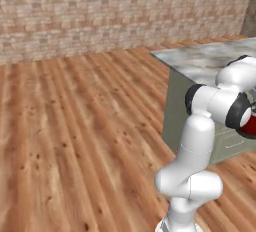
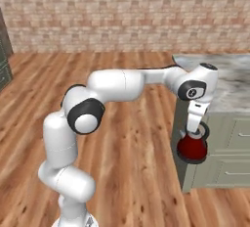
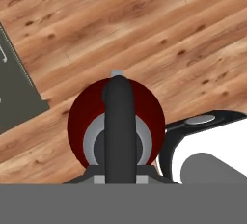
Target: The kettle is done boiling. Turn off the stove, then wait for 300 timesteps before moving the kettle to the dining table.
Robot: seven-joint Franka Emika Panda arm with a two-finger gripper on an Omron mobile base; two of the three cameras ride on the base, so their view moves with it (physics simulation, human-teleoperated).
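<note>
The small red kettle (image 2: 192, 148) hangs by its arched handle from my gripper (image 2: 197, 131), which is shut on the handle. It is in the air over the wood floor, close against the side of a marbled counter island. In the hand view I look straight down on the kettle (image 3: 81, 114), its dark handle (image 3: 118, 107) running up from my gripper (image 3: 119, 177). A sliver of the red kettle (image 1: 251, 125) shows behind my elbow at the right edge of the left base view. The stove and the dining table are out of view.
The marbled counter (image 2: 234, 81) with grey-green drawer fronts (image 2: 229, 152) stands to the right of the arm. Its corner (image 1: 172, 56) juts toward the open wood floor (image 1: 75, 126). A brick wall (image 2: 122, 11) closes the far side.
</note>
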